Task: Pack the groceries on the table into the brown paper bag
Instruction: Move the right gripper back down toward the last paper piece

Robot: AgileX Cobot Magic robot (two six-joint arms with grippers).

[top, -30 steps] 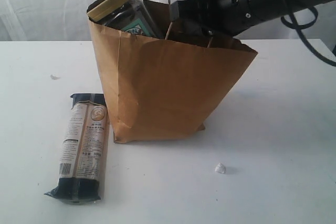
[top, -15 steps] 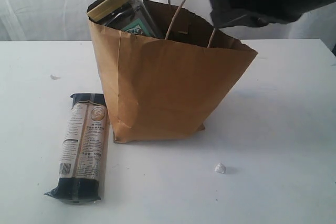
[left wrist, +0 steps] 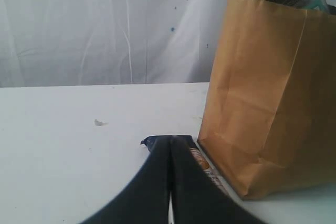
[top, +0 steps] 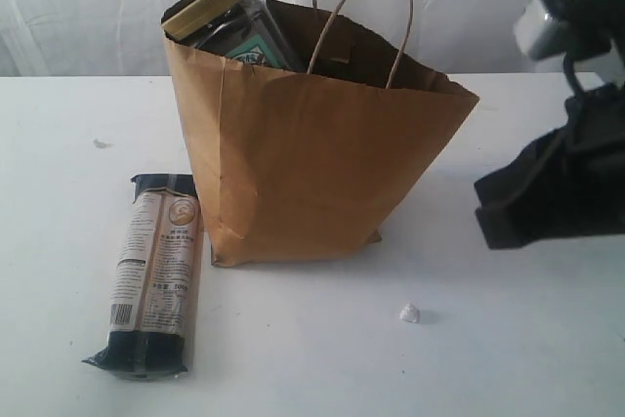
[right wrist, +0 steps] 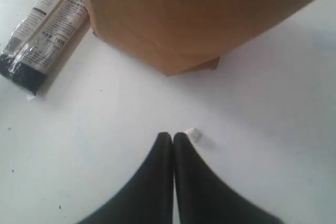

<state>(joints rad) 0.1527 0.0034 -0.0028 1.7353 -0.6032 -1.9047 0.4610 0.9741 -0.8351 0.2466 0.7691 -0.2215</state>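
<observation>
The brown paper bag stands upright on the table, its loop handles up. A tan-lidded nut jar pokes out of its top at the left. The long dark-blue/beige packet lies flat on the table just left of the bag, also seen as the packet and the packet. My right gripper is shut and empty, above the table to the right of the bag. My left gripper is shut and empty, held level well above the table. The other groceries are hidden.
A small white crumb lies in front of the bag, close to my right fingertips in the right wrist view as the crumb. Another crumb sits at the far left. A white curtain hangs behind the table.
My right arm has pulled out of the bag's mouth and swung down to the right, now high above the table beside the bag. The bag, jar and packet have not moved.
</observation>
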